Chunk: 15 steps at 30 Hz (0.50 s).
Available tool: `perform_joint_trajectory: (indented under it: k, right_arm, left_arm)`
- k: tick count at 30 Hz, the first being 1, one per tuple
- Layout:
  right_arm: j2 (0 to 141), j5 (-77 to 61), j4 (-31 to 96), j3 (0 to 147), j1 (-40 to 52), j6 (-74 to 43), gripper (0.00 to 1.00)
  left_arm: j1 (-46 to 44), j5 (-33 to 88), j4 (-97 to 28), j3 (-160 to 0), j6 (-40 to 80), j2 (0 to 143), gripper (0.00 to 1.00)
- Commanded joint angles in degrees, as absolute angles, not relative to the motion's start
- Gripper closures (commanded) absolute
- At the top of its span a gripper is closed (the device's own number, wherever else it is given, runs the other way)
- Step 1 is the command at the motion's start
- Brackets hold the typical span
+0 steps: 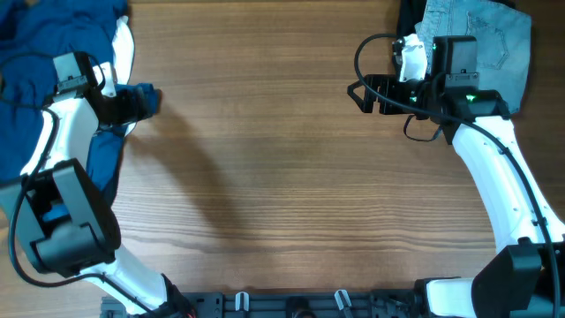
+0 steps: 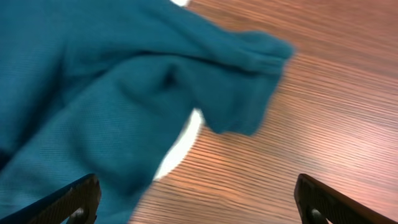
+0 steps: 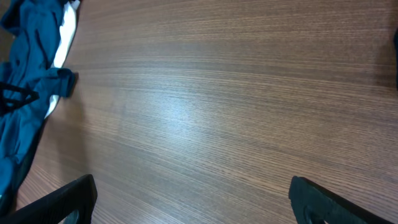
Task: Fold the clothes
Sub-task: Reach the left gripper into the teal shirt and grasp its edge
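Note:
A crumpled blue garment [image 1: 44, 53] lies bunched at the table's far left, with a white piece [image 1: 124, 40] showing beside it. One blue end [image 1: 148, 94] reaches out onto the wood. My left gripper [image 1: 132, 106] is at that end. In the left wrist view the blue garment [image 2: 106, 93] fills the upper left, and the left gripper [image 2: 199, 208] is open, its left finger over the cloth and holding nothing. My right gripper [image 1: 360, 93] is open and empty over bare wood [image 3: 193, 199]. The blue garment also shows at the far left of the right wrist view [image 3: 25, 93].
A folded grey denim piece [image 1: 481, 40] lies at the back right corner, behind the right arm [image 1: 477, 150]. The wooden table [image 1: 265, 177] spans the view between the two arms. A black rail [image 1: 291, 305] runs along the front edge.

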State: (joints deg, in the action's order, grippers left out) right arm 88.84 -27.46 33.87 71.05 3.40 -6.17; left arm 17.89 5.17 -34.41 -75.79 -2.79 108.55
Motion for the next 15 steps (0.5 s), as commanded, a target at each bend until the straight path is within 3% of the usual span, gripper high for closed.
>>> perform_joint_trajectory:
  k: [1, 15]
  right_arm:
    - [89.5, -28.6, 34.0, 72.3, 3.6, -6.1, 0.01]
    - [89.5, -28.1, 32.9, 72.3, 3.6, -6.1, 0.01]
  left_arm:
    - [18.0, -2.7, -33.3, -76.1, -4.3, 112.2, 0.0]
    - [24.7, -0.9, -30.8, -77.5, -0.9, 114.4, 0.0]
